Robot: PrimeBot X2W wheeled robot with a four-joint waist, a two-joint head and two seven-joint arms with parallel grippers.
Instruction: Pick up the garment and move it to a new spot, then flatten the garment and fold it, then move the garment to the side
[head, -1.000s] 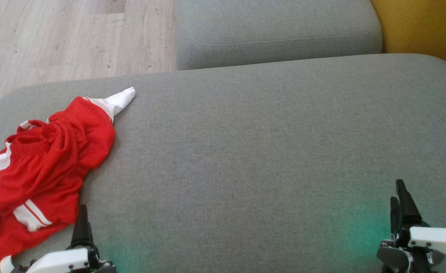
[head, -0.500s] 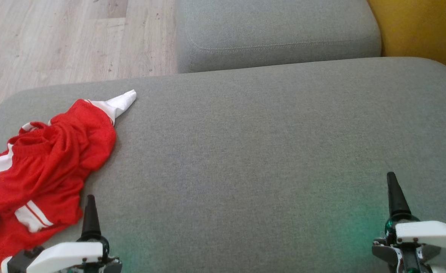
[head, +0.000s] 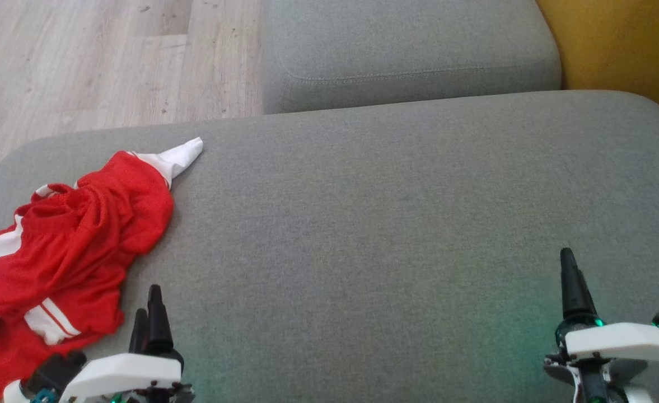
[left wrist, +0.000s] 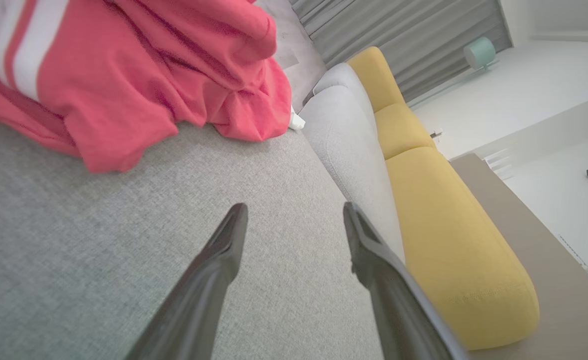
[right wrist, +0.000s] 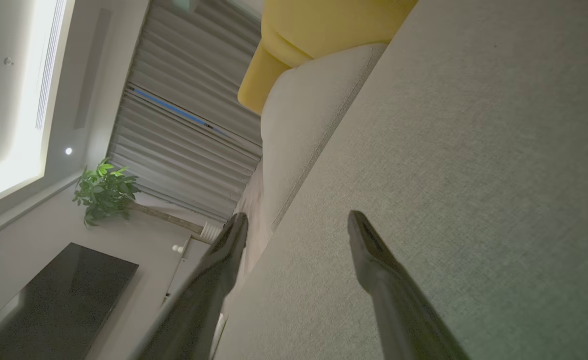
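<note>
Lying crumpled at the left end of the grey seat cushion (head: 391, 224), the red-and-white garment (head: 66, 246) is not yet held, so you are at the first step: the pick-up. Its long axis runs diagonally, from the cushion's near-left corner, where the cloth spills past the edge of the head view, up toward the cushion's far edge. A white tip (head: 183, 154) points that way and slightly toward the cushion's middle. The bulk is bunched in folds, so I judge a raised ridge of fabric will be easier to pinch than a flat hem. Your left gripper (left wrist: 294, 206) sits over the cushion's near edge just beside the garment's near hem, fingers spread wide with only bare cushion between them. It needs to swing leftward onto the cloth and close on a fold. Your right gripper (right wrist: 298, 217) hovers over the cushion's near-right part, well apart from the garment, also spread wide and holding nothing.
</note>
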